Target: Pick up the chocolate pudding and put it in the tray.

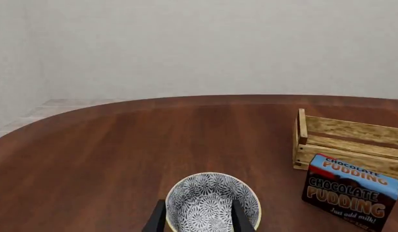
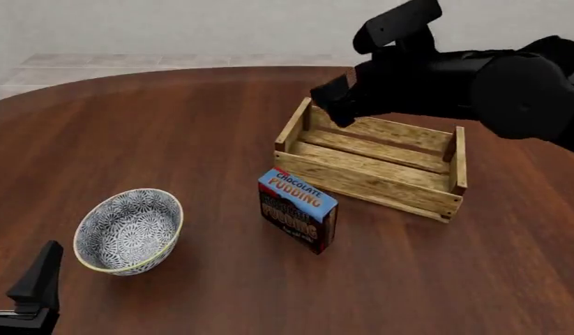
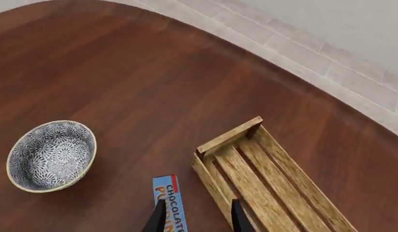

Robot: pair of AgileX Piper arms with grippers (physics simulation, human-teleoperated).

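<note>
Pudding [image 2: 298,219]: you're facing a light, stiff carton; pinch its flat faces.
Tray [image 2: 375,162]: sitting just behind it.
Right gripper [image 3: 197,216]: hanging open, empty.

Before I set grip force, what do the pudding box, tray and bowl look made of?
The chocolate pudding looks like printed cardboard: flat faces, sharp edges. The tray looks like unfinished light wood, with visible grain and slats. The bowl seems to be glazed ceramic with a blue-grey pattern and pale rim, though a render leaves that open.
</note>
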